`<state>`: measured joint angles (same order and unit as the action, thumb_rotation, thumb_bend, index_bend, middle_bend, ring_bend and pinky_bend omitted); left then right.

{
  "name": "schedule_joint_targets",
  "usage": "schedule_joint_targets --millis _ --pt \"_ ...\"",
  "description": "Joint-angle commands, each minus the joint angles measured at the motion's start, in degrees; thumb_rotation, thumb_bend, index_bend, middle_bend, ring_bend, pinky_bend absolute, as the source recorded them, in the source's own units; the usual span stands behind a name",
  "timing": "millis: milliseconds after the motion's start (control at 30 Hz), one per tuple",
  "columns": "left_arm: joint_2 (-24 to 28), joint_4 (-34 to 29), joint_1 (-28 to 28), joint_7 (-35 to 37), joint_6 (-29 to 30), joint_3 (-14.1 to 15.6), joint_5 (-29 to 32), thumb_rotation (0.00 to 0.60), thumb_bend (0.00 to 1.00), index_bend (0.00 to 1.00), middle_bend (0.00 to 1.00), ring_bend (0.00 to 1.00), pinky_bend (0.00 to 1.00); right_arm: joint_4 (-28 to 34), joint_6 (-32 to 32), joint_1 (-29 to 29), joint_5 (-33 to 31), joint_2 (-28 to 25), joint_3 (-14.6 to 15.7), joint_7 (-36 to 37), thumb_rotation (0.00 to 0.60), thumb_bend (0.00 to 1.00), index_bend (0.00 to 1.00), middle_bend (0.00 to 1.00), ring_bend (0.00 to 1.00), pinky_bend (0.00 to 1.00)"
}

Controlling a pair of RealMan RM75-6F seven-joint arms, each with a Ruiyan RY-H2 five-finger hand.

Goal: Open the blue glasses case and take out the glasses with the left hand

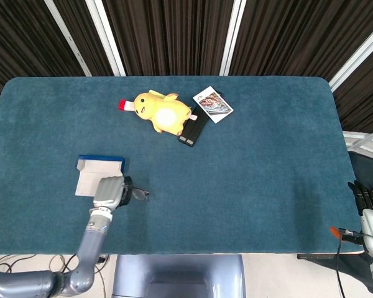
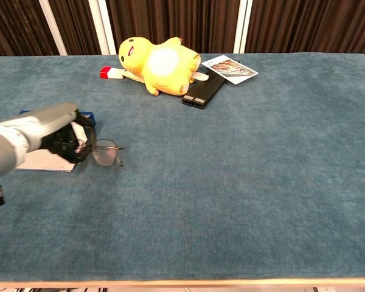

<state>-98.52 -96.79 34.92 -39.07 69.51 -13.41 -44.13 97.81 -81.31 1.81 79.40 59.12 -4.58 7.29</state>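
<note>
We're carrying the glasses (image 2: 106,152), pinched in left hand (image 2: 66,141) fingers, clear of the open blue glasses case (image 1: 98,174); next, setting them down gently.

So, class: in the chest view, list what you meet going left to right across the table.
Left hand → glasses → yellow plush toy → black device → printed card.

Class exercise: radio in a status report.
Left hand holds thin wire-framed glasses, clear of open blue glasses case. Right hand off table. Nothing obstructing.
</note>
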Motion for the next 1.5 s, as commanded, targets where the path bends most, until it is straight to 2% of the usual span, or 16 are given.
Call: schedule_joint_targets --millis 33,200,400,467,667,733,800,867,967,1033,1133,1167,1233,1300,1500 --pt "-3.33 2.38 2.71 -1.49 -0.58 -2.06 1.45 0.6 0.53 0.6 1.0 0.99 1.0 -0.02 0.0 0.01 0.0 0.02 0.0 -0.02 0.6 0.16 0.0 0.0 0.0 0.2" --pt "-7.47 5.95 6.11 -3.19 -0.94 -4.38 3.38 0.6 0.52 0.57 1.0 0.99 1.0 -0.03 0.02 0.02 -0.06 0.05 -0.02 -0.04 0.6 0.16 0.0 0.0 0.0 0.2" --pt "-10.41 8.84 8.31 -3.41 -1.47 -5.45 4.21 0.6 0.33 0.41 1.0 0.96 1.0 -0.06 -0.11 -0.02 -0.05 0.05 -0.05 -0.13 0.6 0.16 0.0 0.0 0.0 0.2" --pt "-10.67 9.17 8.45 -3.35 -1.32 -5.25 4.13 0.6 0.3 0.38 1.0 0.96 1.0 -0.05 -0.21 -0.06 0.0 0.07 -0.04 -0.19 0.6 0.16 0.0 0.0 0.0 0.2" --pt "-8.27 7.03 6.77 -1.91 0.47 -3.12 1.47 0.6 0.28 0.35 1.0 0.95 1.0 -0.13 -0.45 -0.15 0.1 0.11 -0.03 -0.35 0.6 0.16 0.0 0.0 0.0 0.2" --pt "-5.97 4.66 5.36 -0.83 1.44 -1.97 -0.19 0.6 0.28 0.35 1.0 0.93 1.0 -0.17 -0.5 -0.16 0.08 0.15 -0.05 -0.4 0.6 0.16 0.0 0.0 0.0 0.2" --pt "-2.81 1.57 3.48 0.77 2.88 -0.39 -3.07 0.6 0.28 0.35 0.95 0.87 0.99 -0.23 -0.55 -0.16 0.07 0.18 -0.09 -0.44 0.6 0.16 0.0 0.0 0.0 0.2" --pt "1.24 -1.87 1.05 2.93 4.8 1.77 -7.01 0.6 0.28 0.34 0.85 0.78 0.93 -0.37 -0.66 -0.16 0.19 0.23 -0.09 -0.51 0.6 0.16 0.0 0.0 0.0 0.2" --pt "7.85 -6.28 -2.71 6.14 7.77 5.45 -13.21 0.6 0.27 0.26 0.61 0.57 0.72 -0.56 -0.9 -0.2 0.45 0.34 -0.07 -0.67 0.6 0.16 0.0 0.0 0.0 0.2" --pt "13.12 -8.6 -5.72 8.31 9.99 8.89 -17.68 0.6 0.22 0.17 0.38 0.37 0.55 -0.78 -1.09 -0.23 0.61 0.41 -0.05 -0.88 0.6 0.16 0.0 0.0 0.0 0.2" --pt "20.29 -9.92 -9.72 11.35 12.55 14.02 -23.27 0.6 0.12 0.07 0.12 0.13 0.37 -1.03 -1.27 -0.28 0.71 0.5 0.0 -1.35 0.6 0.13 0.0 0.0 0.0 0.2" --pt "22.57 -9.79 -11.24 13.03 13.5 15.82 -25.34 0.6 0.1 0.05 0.08 0.09 0.33 -1.0 -1.41 -0.33 0.78 0.53 -0.02 -1.28 0.6 0.12 0.0 0.0 0.0 0.2" --pt "25.53 -8.88 -13.6 15.51 14.94 18.63 -28.44 0.6 0.08 0.0 0.01 0.02 0.2 -1.14 -1.84 -0.47 1.04 0.53 -0.01 -1.35 0.6 0.11 0.0 0.0 0.0 0.2" --pt "27.4 -7.58 -15.41 16.93 16.15 20.67 -30.93 0.6 0.08 0.0 0.0 0.0 0.12 -1.26 -2.24 -0.62 1.42 0.56 0.09 -1.45 0.6 0.11 0.0 0.0 0.0 0.2" --pt "28.79 -3.62 -19.73 19.96 20.38 22.96 -35.97 0.6 0.08 0.0 0.0 0.0 0.04 -2.24 -4.51 -1.21 3.01 1.02 0.16 -2.54 0.6 0.11 0.0 0.0 0.0 0.2"
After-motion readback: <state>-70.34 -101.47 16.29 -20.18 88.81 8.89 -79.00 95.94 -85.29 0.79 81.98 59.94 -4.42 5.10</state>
